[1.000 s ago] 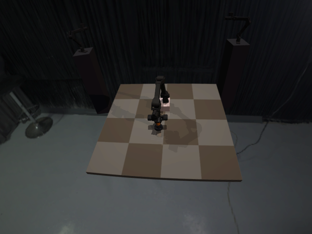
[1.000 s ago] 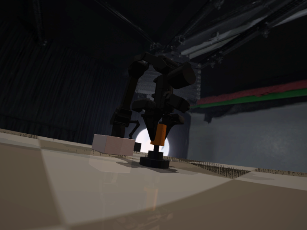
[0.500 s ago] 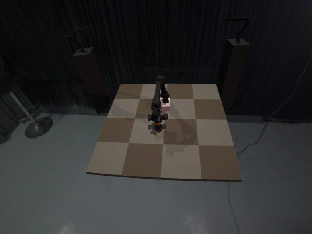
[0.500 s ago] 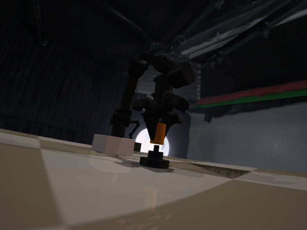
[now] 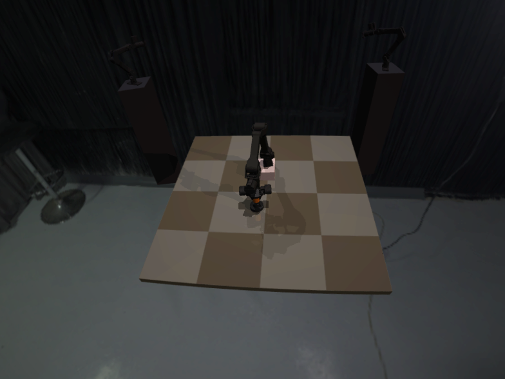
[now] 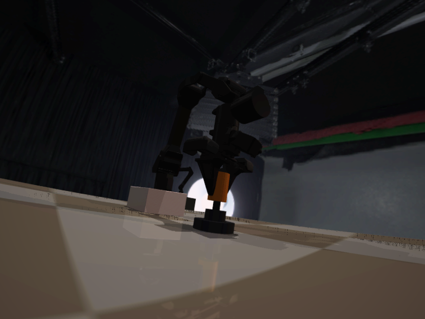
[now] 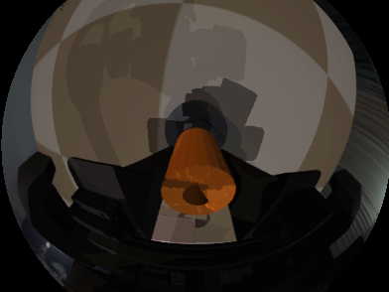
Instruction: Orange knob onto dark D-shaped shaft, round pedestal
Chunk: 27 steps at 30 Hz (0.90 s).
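In the exterior view, the hand (image 5: pixel 256 194) (image 6: pixel 219 190) (image 7: pixel 196 152) is closed on the orange knob (image 5: pixel 256 200) (image 6: pixel 222 186) (image 7: pixel 199 154), gripping its sides. The knob is over the round pedestal (image 5: pixel 256 207) (image 6: pixel 213 226) (image 7: pixel 174 126), which stands on the bench (image 5: pixel 293 261) (image 6: pixel 154 274) (image 7: pixel 293 89). A stretch of dark shaft (image 6: pixel 216 205) shows between the knob's lower end and the pedestal's raised collar, so the knob is not seated. It is probably held there so the hole can meet the shaft and be turned until the flats agree; whether the shaft's tip has entered, I cannot tell. The side grip likely leaves the bore free for the shaft.

The knob's long axis runs close to upright, leaning slightly in the exterior view, its lower end toward the pedestal. Which way its flat faces, I cannot tell.
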Motion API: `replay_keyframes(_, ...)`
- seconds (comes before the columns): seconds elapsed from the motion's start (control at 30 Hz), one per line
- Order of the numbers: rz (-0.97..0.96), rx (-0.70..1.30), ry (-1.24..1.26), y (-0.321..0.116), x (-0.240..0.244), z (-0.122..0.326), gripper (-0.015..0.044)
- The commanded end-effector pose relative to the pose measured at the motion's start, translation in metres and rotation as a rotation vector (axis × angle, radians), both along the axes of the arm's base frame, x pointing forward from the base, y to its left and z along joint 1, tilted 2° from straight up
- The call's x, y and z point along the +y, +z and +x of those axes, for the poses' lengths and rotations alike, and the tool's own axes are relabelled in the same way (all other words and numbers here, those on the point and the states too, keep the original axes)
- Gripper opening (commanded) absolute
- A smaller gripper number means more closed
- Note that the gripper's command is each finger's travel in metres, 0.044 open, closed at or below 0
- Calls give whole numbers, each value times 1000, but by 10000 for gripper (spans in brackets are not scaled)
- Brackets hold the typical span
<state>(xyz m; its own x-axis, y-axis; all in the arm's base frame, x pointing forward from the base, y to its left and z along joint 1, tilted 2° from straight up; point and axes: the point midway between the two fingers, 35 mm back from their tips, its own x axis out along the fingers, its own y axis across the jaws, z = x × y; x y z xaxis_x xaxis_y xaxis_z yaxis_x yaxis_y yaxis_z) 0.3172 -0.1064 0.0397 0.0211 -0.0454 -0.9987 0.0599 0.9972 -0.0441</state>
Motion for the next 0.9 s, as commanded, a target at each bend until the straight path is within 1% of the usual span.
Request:
replay_keyframes(0.0,-1,-3,4,0,0,0,0)
replay_keyframes(0.5,-1,-3,4,4,-1,2,0)
replay_keyframes(0.6,-2,-1,58,5,-1,2,0)
replay_keyframes(0.73,-5,6,203,5,-1,3,0)
replay_keyframes(0.87,-5,7,213,3,-1,2,0)
